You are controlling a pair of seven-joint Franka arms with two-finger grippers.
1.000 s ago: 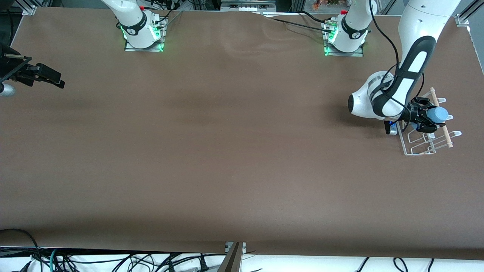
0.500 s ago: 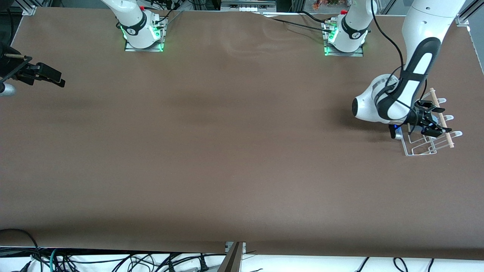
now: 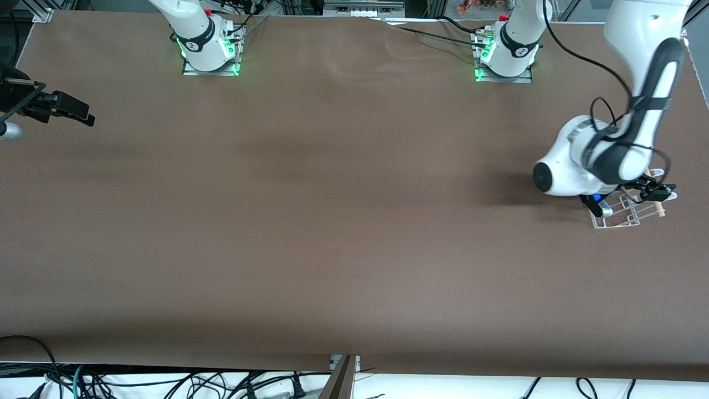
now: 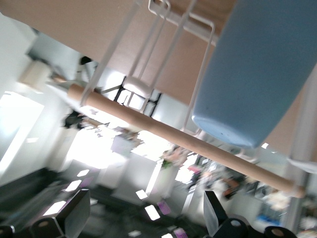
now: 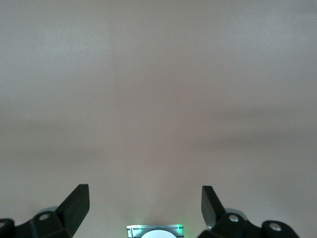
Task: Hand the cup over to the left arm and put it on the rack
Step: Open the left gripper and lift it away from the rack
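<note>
**Mia:** Where is the blue cup (image 4: 260, 69)?

**Ben:** It is on the white wire rack (image 3: 623, 213). In the left wrist view it sits against the wire loops, with its closed bottom end showing. The wooden stick (image 4: 173, 136) of the rack runs just beside that end. In the front view the arm hides the cup.

**Mia:** Where is the rack?

**Ben:** It stands on the brown table (image 3: 332, 221), at the left arm's end.

**Mia:** What is the left arm (image 3: 637, 100) doing?

**Ben:** It bends down low over the rack. The left gripper (image 4: 143, 218) is right by the rack. Its two black fingers (image 4: 74, 218) stand wide apart with nothing between them. The cup is apart from them, not held.

**Mia:** And the other one?

**Ben:** The right gripper (image 3: 61, 108) waits up over the table edge at the right arm's end, well apart from the rack. In the right wrist view its fingers (image 5: 77, 203) are spread wide too, and there is only bare table under them. It holds nothing.

**Mia:** Is anything else on the table?

**Ben:** Just the two arm bases with green lights (image 3: 210, 52) along the edge farthest from the front camera.
</note>
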